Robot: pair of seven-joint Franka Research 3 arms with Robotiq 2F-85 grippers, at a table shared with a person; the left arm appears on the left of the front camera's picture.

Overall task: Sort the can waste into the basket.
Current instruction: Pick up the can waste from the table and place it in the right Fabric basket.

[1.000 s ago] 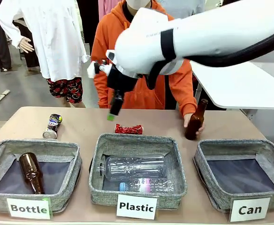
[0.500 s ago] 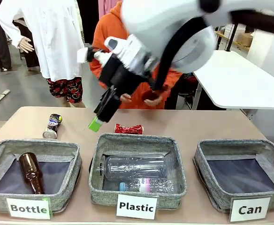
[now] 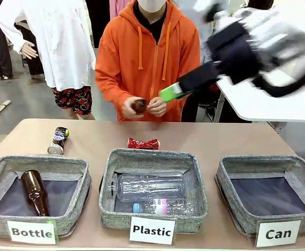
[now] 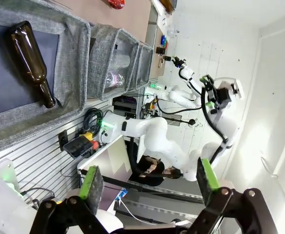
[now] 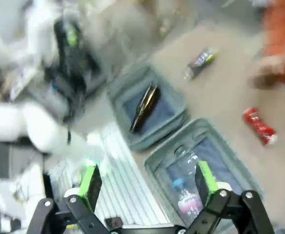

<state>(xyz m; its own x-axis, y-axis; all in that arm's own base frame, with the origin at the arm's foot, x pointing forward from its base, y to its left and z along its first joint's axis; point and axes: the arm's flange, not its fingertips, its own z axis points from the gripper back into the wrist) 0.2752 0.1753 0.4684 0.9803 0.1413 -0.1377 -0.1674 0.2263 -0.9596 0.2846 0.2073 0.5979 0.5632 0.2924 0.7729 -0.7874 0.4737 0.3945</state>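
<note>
From the front, the red can (image 3: 143,143) lies on its side on the table (image 3: 236,140), just behind the Plastic basket (image 3: 153,155). The black can (image 3: 58,140) lies far to the left, behind the Bottle basket (image 3: 37,161). The Can basket (image 3: 257,163) sits at the right and has nothing in it. Both cans are well apart from it. My right gripper (image 3: 169,94) is up high above the table, blurry, and near no can. The person's hands (image 3: 142,107) hold something brown.

From the left wrist, my left gripper (image 4: 150,180) has its fingers wide apart with nothing between them. It looks along the row of baskets from low down. A brown bottle (image 4: 30,61) lies in the nearest one.

From the right wrist, the picture is blurry. My right gripper (image 5: 145,183) is spread wide too, and it holds nothing. Far below it I can make out both cans lying on the table.

I think the cans are very light and thin. They are smooth and round, so they could roll or slip. The red one is already squashed and may bend more if I squeeze hard. I would pinch each can across its middle, over the narrow way, with a soft grip.
</note>
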